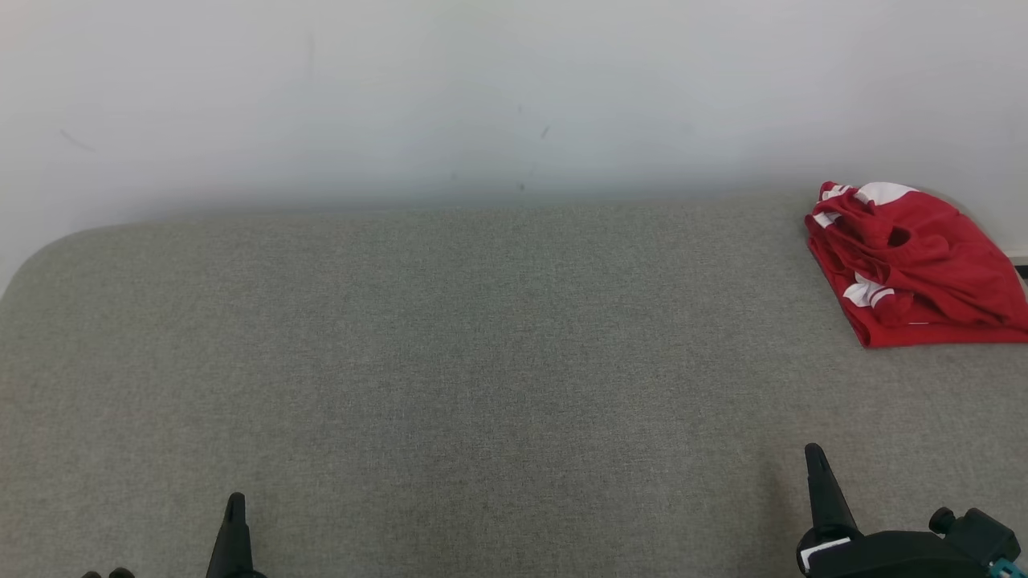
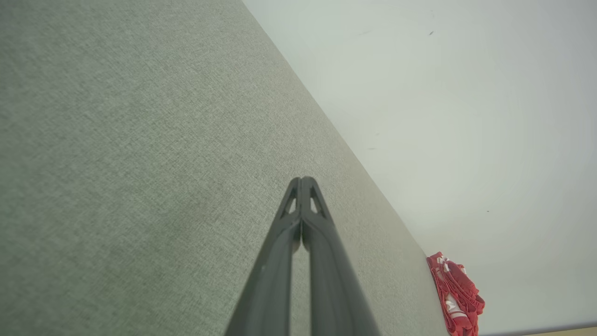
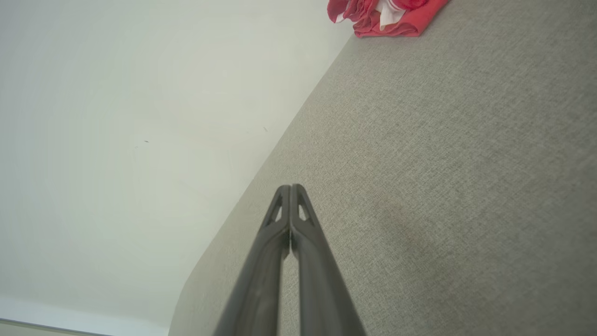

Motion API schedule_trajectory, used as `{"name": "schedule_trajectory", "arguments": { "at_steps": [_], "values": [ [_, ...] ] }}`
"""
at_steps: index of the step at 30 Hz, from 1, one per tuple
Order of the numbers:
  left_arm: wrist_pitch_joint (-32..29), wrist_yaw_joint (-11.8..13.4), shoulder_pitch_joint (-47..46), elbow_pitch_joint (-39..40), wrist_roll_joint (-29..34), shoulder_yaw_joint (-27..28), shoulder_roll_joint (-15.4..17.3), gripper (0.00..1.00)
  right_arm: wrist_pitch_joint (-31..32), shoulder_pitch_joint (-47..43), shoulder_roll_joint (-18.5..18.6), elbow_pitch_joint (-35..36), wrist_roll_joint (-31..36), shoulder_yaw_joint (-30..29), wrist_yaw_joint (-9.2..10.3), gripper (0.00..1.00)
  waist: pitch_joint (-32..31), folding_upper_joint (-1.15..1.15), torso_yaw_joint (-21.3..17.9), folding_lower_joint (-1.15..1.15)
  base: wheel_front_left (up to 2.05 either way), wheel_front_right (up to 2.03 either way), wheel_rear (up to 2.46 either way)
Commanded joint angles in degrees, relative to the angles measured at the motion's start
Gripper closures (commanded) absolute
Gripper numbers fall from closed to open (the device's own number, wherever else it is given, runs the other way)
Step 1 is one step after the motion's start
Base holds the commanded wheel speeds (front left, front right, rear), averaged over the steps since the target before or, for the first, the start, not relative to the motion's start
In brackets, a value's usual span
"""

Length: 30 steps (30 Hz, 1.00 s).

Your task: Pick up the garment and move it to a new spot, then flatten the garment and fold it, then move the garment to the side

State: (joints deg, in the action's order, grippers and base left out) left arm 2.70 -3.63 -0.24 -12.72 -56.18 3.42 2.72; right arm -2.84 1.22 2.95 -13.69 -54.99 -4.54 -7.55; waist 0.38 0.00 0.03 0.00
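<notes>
Worktop (image 1: pixel 482 361): flat, covered in grey-green woven fabric, with a rounded far-left corner. It abuts a plain white wall (image 1: pixel 482 96) that carries a few faint marks.

Garment (image 1: pixel 915 265): red cloth with white panels, lying bunched and loosely folded at the far right of the worktop, close to the wall. Its right edge runs out of the head view. It also shows in the left wrist view (image 2: pixel 457 294) and the right wrist view (image 3: pixel 387 16).

Left claw (image 1: pixel 234 502): at the near left, clenched with the two dark fingers pressed together and nothing between them (image 2: pixel 302 179). It is well apart from the garment.

Right claw (image 1: pixel 813 451): at the near right, likewise clenched on nothing (image 3: pixel 290 187). It sits on the garment's side of the worktop but clear of the cloth, with bare fabric between them.
</notes>
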Motion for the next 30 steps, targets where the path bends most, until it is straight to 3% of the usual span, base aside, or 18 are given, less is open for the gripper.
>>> {"name": "schedule_trajectory", "arguments": {
  "at_steps": [1,30],
  "values": [
    [-0.56,-0.53,-1.37,0.26,-2.18,0.31,0.18,1.00,0.63,1.10,-0.05,0.49,-2.42,-0.24,0.05,1.00,-0.01,0.00,0.00,0.00,0.00,0.00,0.00],
    [-4.78,-2.21,-3.83,-0.48,-18.33,1.73,0.21,1.00,4.92,3.09,-0.08,0.13,-19.16,-1.12,0.08,1.00,-0.08,0.00,-0.01,0.00,0.00,0.00,0.00]
  ]
}}
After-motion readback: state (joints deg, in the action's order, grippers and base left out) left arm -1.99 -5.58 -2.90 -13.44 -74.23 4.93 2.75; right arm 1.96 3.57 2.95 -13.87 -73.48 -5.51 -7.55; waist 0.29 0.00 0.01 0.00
